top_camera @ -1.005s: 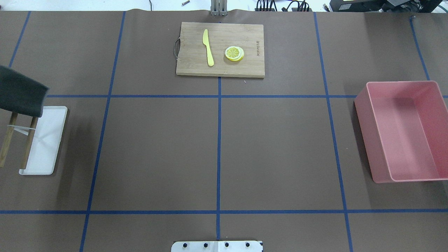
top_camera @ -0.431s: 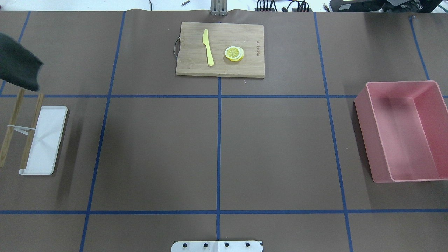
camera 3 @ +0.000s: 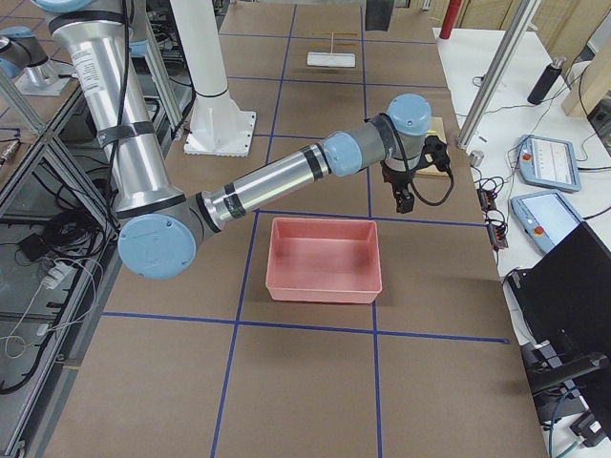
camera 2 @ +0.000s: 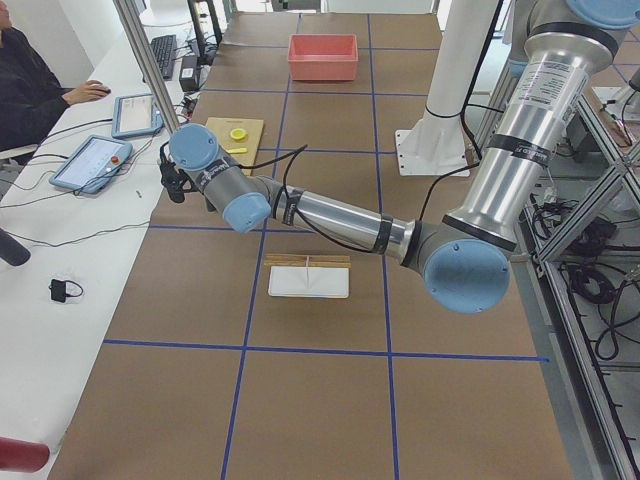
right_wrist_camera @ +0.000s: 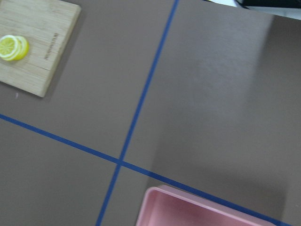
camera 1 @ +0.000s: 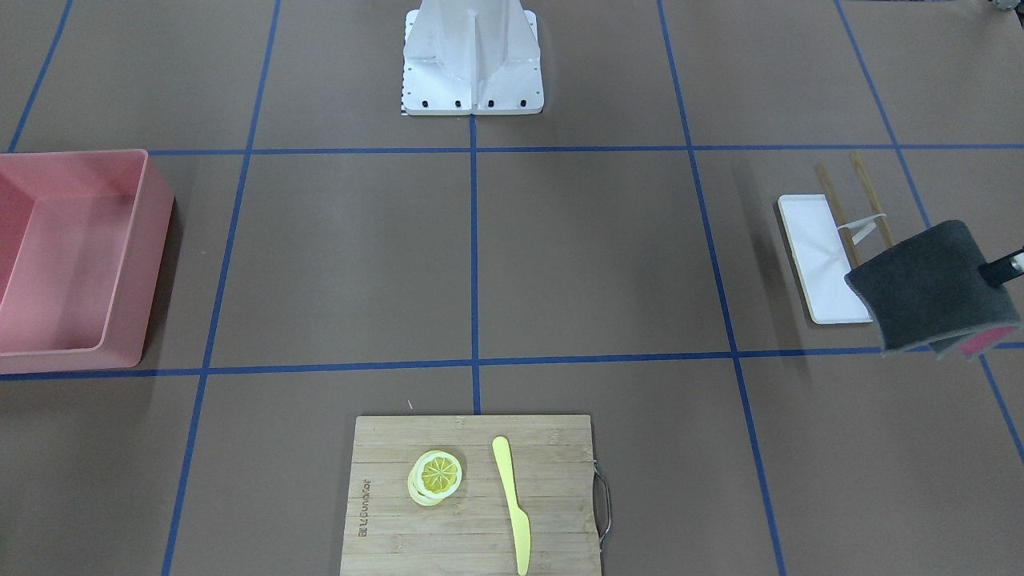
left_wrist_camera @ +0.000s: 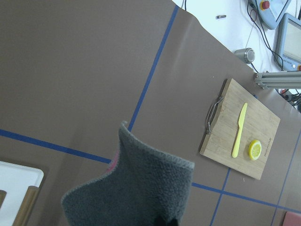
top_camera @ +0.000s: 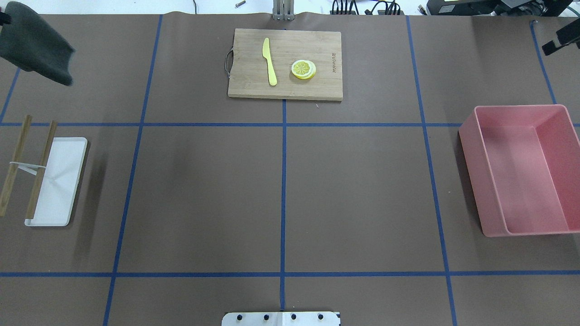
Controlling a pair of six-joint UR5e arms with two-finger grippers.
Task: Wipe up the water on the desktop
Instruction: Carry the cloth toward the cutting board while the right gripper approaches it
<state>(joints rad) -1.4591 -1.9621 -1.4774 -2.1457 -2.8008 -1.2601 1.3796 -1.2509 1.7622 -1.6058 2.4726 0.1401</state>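
Observation:
The desktop (top_camera: 204, 190) is a matte brown top with a grid of blue tape lines; I see no water on it. My left gripper (left_wrist_camera: 165, 220) is shut on a dark grey cloth (top_camera: 36, 43) with a pink underside and holds it in the air over the far left corner. The cloth also shows in the front-facing view (camera 1: 932, 288) and the left wrist view (left_wrist_camera: 136, 188). Only a dark tip of my right gripper (top_camera: 561, 40) shows at the far right edge, beyond the pink bin; it is open.
A bamboo cutting board (top_camera: 249, 83) at the far middle bears a yellow knife (top_camera: 269, 61) and lemon slices (top_camera: 303, 69). A pink bin (top_camera: 471, 149) stands at the right. A white tray (top_camera: 61, 181) with a wooden rack (top_camera: 41, 167) sits at the left.
My left gripper has carried the cloth from above the white tray towards the far left corner. The rack and tray now show in full. My right gripper's tip has come into view.

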